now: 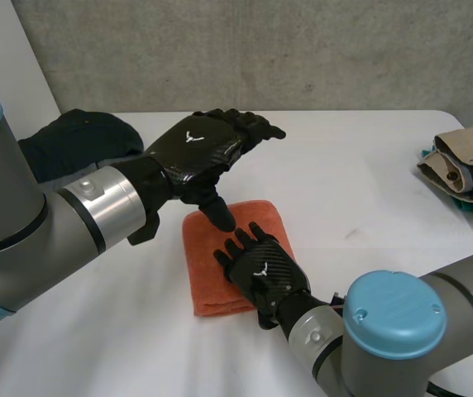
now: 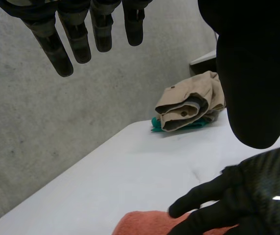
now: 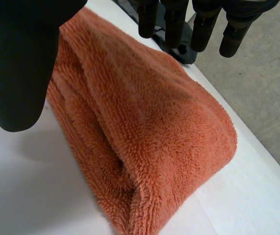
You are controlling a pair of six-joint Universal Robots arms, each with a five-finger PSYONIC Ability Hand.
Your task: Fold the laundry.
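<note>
A folded orange towel (image 1: 212, 265) lies in the middle of the white table (image 1: 360, 190). My right hand (image 1: 261, 269) rests over the towel's near right part, fingers straight and spread, holding nothing. In the right wrist view the thick fold of the towel (image 3: 150, 142) lies under its fingers (image 3: 203, 27). My left hand (image 1: 199, 149) hovers above the towel's far edge, fingers straight, thumb pointing down at the cloth. Seen from the left wrist, its straight fingers (image 2: 76, 34) hang over the table, with my right hand (image 2: 243, 200) on the towel (image 2: 140, 223) below.
A heap of beige and teal laundry (image 1: 468, 169) sits at the table's right edge, also in the left wrist view as the beige heap (image 2: 191, 103). A dark garment (image 1: 75, 141) lies at the far left behind my left arm. A grey wall stands behind the table.
</note>
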